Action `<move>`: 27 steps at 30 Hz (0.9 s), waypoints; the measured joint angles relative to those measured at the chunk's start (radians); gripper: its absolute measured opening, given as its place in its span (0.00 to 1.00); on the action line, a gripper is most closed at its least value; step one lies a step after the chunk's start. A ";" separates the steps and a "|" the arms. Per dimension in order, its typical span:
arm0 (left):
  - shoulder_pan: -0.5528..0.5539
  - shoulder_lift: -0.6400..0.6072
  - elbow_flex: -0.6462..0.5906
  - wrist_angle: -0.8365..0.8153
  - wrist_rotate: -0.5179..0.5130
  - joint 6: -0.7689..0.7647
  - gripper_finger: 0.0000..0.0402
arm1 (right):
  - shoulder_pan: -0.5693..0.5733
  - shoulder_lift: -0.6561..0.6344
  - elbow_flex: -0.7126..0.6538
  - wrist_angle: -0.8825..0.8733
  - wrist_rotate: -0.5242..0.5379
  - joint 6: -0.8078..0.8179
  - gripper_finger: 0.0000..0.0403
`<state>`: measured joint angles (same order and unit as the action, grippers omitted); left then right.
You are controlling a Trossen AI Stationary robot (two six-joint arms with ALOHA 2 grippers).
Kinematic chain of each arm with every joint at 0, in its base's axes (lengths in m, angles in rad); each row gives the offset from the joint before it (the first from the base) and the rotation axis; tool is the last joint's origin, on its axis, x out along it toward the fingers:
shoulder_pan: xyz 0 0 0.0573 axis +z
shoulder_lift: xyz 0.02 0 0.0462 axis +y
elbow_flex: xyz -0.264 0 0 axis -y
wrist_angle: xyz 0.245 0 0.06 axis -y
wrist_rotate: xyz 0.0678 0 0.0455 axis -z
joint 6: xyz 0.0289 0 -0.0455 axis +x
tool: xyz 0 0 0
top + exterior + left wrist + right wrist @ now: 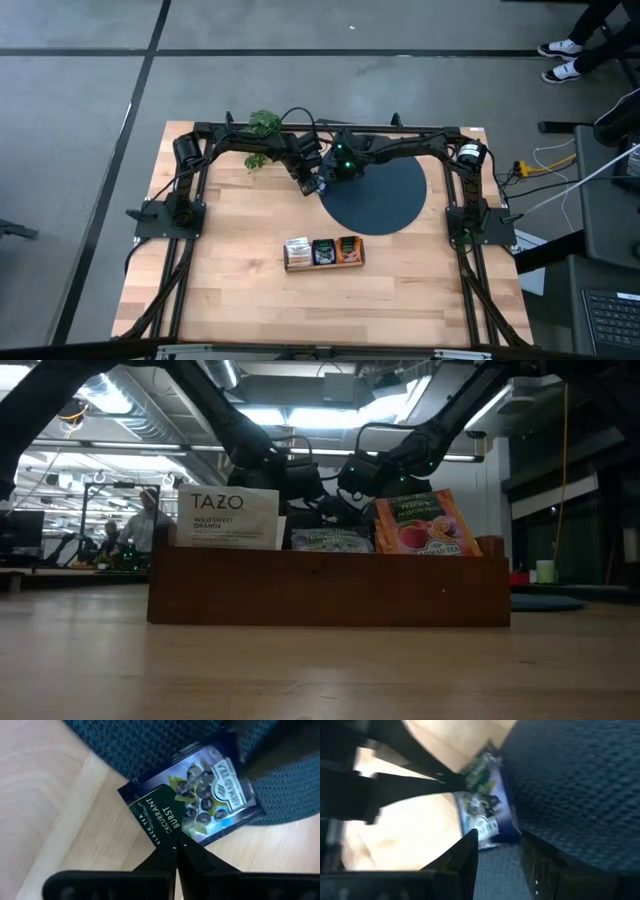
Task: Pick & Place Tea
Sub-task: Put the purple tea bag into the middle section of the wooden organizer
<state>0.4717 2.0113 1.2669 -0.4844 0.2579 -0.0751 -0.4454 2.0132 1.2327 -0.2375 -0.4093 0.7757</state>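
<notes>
Overhead, both grippers meet at the black disc's [385,197] left edge. Left wrist view: left gripper [176,851], shut, pinches a corner of the dark tea packet [192,797]. Right wrist view: right gripper [497,845], part open, straddles the packet's opposite end without clamping it.

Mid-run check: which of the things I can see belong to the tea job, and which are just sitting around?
Job:
- dark tea packet, pinched in the shut left tool
- right tool, straddling that packet's far end
- wooden box holding more tea packets
- black disc

Lying about:
- small plant
</notes>
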 joint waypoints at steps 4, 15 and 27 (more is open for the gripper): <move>-0.003 0.002 -0.001 0.032 0.001 -0.021 0.01 | 0.000 0.000 0.000 0.019 -0.003 0.005 0.34; -0.008 0.003 -0.001 0.046 0.000 -0.035 0.01 | -0.001 0.000 0.000 0.019 0.041 -0.050 0.25; 0.001 -0.034 -0.004 -0.027 0.001 -0.061 0.01 | -0.001 0.001 0.000 0.016 0.014 -0.118 0.02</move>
<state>0.4726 1.9771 1.2629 -0.5111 0.2592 -0.1363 -0.4465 2.0144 1.2324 -0.2218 -0.3951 0.6581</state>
